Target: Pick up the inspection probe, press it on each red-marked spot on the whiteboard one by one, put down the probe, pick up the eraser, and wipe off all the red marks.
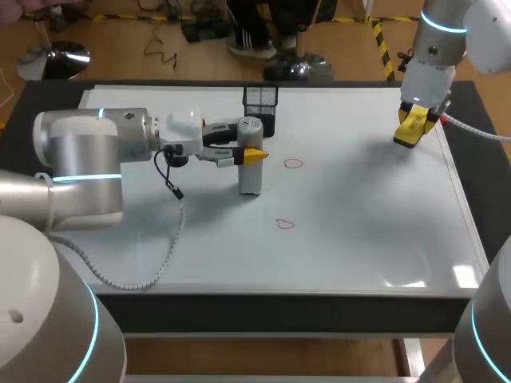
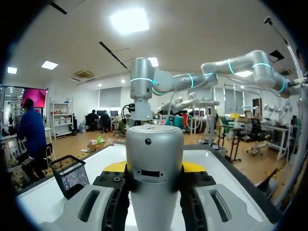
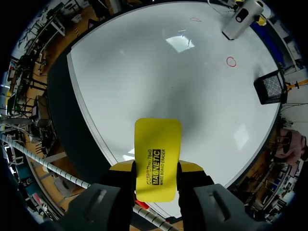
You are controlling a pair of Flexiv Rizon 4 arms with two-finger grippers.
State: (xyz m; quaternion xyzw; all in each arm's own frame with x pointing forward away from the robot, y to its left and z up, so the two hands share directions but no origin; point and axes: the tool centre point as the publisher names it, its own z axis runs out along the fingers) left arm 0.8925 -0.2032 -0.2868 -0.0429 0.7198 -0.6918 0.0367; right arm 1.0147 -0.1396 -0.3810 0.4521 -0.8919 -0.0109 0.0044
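Note:
A grey cylindrical probe (image 1: 250, 167) stands upright over the whiteboard (image 1: 359, 231), its lower end at or just above the surface, left of the upper red mark (image 1: 294, 163). My left gripper (image 1: 249, 155) is shut on the probe from the side; in the left wrist view the probe (image 2: 154, 163) fills the gap between the yellow tips. A second red mark (image 1: 285, 224) lies nearer the front. At the far right my right gripper (image 1: 413, 129) hovers shut on a yellow eraser (image 1: 410, 126), which the right wrist view shows as the eraser (image 3: 158, 159) clamped between its fingers (image 3: 122, 166).
A black mesh basket (image 1: 260, 102) stands at the whiteboard's back edge, just behind the probe. A dark table border (image 1: 479, 199) runs along the board's right side. A coiled cable (image 1: 152, 271) hangs from my left arm over the board's left part.

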